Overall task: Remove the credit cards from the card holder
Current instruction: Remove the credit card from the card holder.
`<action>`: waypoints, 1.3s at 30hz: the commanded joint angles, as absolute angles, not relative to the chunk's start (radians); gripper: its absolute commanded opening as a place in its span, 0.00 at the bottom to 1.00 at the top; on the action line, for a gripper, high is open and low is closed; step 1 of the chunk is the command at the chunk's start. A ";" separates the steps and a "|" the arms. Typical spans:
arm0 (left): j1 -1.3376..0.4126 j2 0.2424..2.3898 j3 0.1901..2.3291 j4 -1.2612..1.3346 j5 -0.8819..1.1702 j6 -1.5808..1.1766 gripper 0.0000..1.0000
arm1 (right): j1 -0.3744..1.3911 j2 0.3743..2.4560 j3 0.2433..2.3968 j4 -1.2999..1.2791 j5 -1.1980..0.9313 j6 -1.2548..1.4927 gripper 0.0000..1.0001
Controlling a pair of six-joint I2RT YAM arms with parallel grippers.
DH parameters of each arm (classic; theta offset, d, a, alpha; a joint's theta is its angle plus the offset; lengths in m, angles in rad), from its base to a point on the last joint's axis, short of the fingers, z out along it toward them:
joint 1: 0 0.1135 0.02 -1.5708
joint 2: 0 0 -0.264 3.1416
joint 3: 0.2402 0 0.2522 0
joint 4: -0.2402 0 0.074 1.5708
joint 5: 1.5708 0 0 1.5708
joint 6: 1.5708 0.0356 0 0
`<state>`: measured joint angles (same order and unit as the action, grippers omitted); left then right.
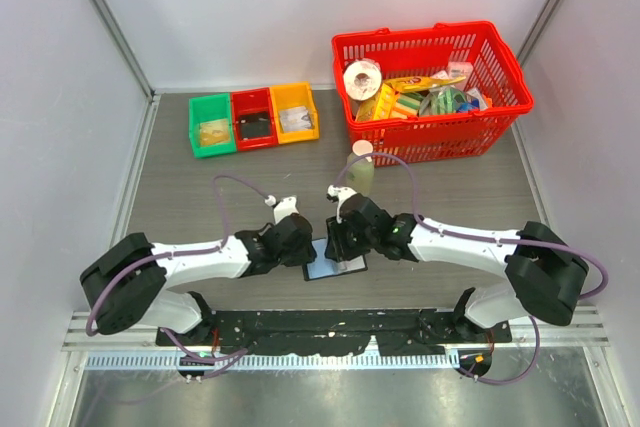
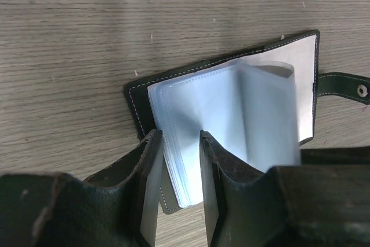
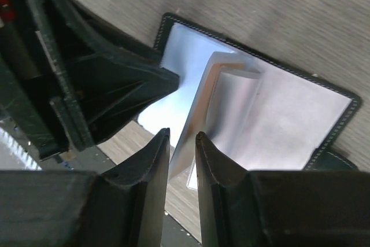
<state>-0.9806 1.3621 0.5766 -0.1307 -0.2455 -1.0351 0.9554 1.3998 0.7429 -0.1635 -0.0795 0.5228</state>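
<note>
A small black folding card holder [image 1: 336, 268] lies open, clear plastic sleeves [image 2: 202, 102] up. At its left edge the left gripper [image 2: 176, 143] straddles the sleeve stack; the right gripper [image 3: 182, 140] brackets one raised sleeve. Whether either narrow jaw pair clamps, I cannot tell

Black card holder [image 2: 300, 56], lying open on the table [image 2: 87, 39], pale clear sleeves [image 2: 202, 108] standing up, clasp strap [image 2: 341, 85] undone

L arm [image 1: 200, 262] n R arm [image 1: 460, 245] low, angled inward; L pincer [image 2: 179, 140] n R pincer [image 3: 182, 138] almost tip-to-tip, jaws narrowed.
</note>
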 commanded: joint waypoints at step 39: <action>-0.988 1.270 0.517 -0.006 -0.176 -1.077 0.25 | 0.927 1.262 0.497 0.254 -0.055 0.661 0.53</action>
<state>-0.9867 1.2385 0.5323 -0.0845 -0.1825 -1.0660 0.9539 1.2270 0.5594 0.0158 0.0479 0.5911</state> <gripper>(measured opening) 0.286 0.541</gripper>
